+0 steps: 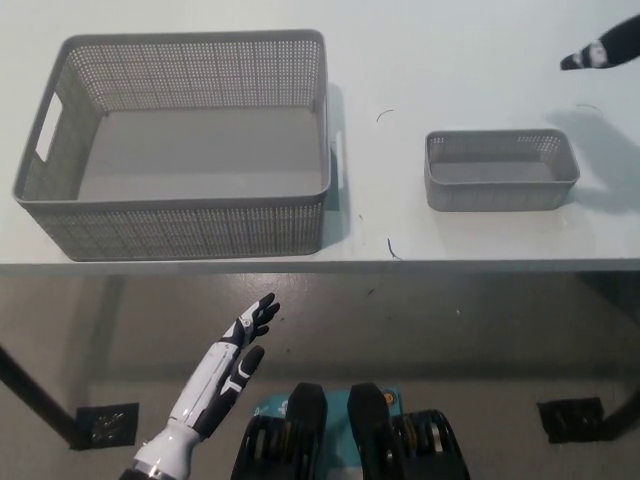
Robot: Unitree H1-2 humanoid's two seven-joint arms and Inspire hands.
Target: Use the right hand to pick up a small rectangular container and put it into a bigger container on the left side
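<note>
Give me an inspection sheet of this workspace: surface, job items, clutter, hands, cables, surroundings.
Surface: white table, a few thin dark marks or threads on it.
Job's things: small grey container upright on the table's right part, nothing seen inside; big grey basket on the left, nothing seen inside. The two stand apart.
Clutter: nothing seen besides the thin marks.
Hands: right hand only partly in view at the top right edge, above the table, apart from the small container; open or shut cannot be told. Left hand open, resting below the table's front edge.
Cables: nothing seen.
Surroundings: brownish floor below the table, with dark floor plates.
</note>
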